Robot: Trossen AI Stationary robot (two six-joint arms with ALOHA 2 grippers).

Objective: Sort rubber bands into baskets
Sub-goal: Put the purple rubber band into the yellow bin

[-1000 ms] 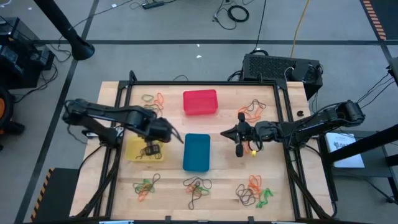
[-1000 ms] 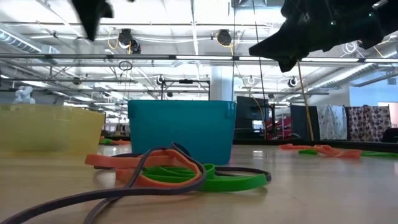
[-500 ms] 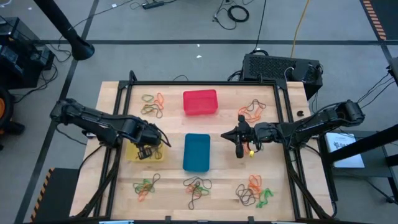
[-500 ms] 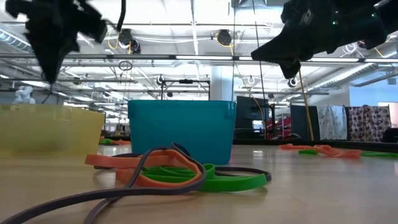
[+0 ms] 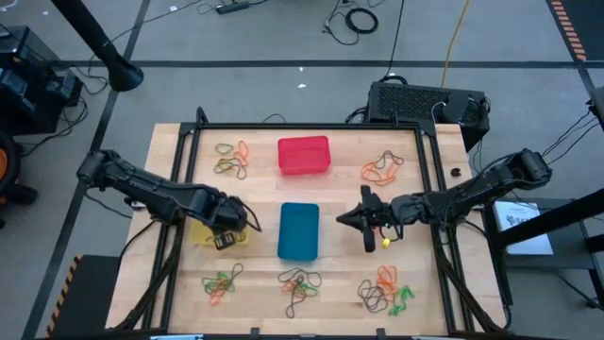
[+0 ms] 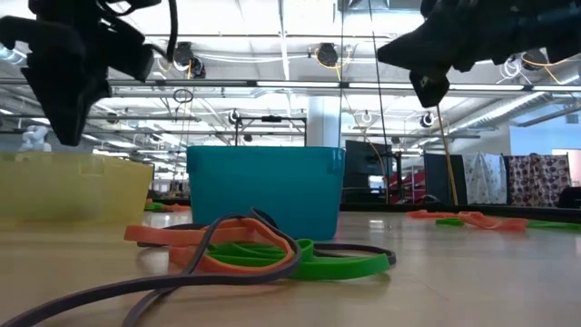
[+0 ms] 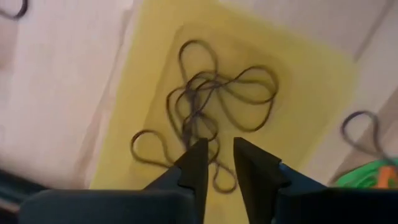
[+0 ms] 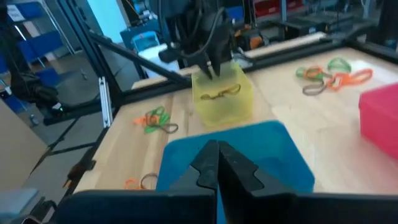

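dark loops lie loose in the yellow tray

dropped lower since a second ago, the left gripper [image 7: 216, 163] hangs over the yellow basket [image 5: 200, 231], its smooth dark fingers slightly parted and holding nothing. thin dark rubber bands [image 7: 214, 102] lie tangled on the tray's glossy plastic floor. the right gripper [image 5: 366, 233] has slid nearer the blue basket [image 5: 298, 230], its tapered fingers pressed together, empty. the rounded red basket [image 5: 304, 155] sits beyond; orange, green and dark loops [image 5: 299, 284] lie in small clumps on the pale wooden table [image 5: 340, 272].

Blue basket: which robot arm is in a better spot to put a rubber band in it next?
Probably the left. The right gripper hovers just beside the blue basket, pointing at it, jaws shut. The left gripper is over the yellow basket, above dark bands.
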